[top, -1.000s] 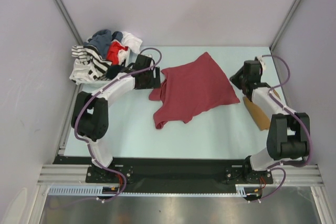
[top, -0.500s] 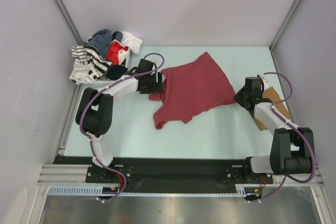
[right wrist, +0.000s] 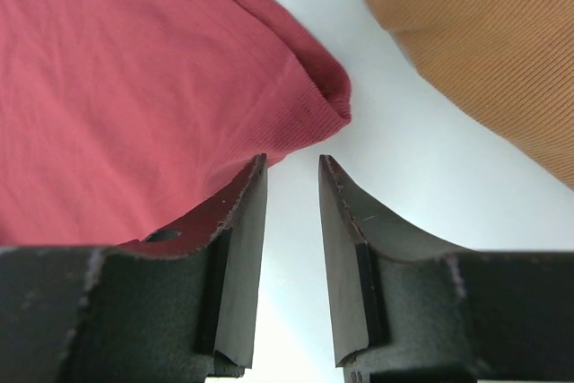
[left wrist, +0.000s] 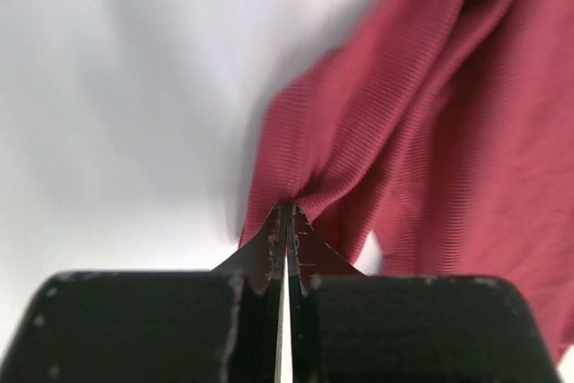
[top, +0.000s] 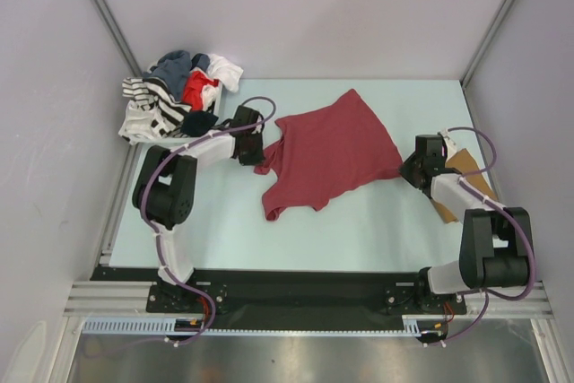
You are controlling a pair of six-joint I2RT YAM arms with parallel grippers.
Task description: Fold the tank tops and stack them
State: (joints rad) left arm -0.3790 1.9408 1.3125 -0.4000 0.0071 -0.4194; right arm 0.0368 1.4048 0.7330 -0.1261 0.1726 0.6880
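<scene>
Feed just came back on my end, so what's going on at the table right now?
The left tool is shut on a bunched edge of the maroon tank top, which lies spread on the table, not yet folded. The right tool is open, its tips just short of that top's right corner and gripping nothing. The tan tank top lies beside the right arm, and a pile of mixed clothes sits at the far left corner.
</scene>
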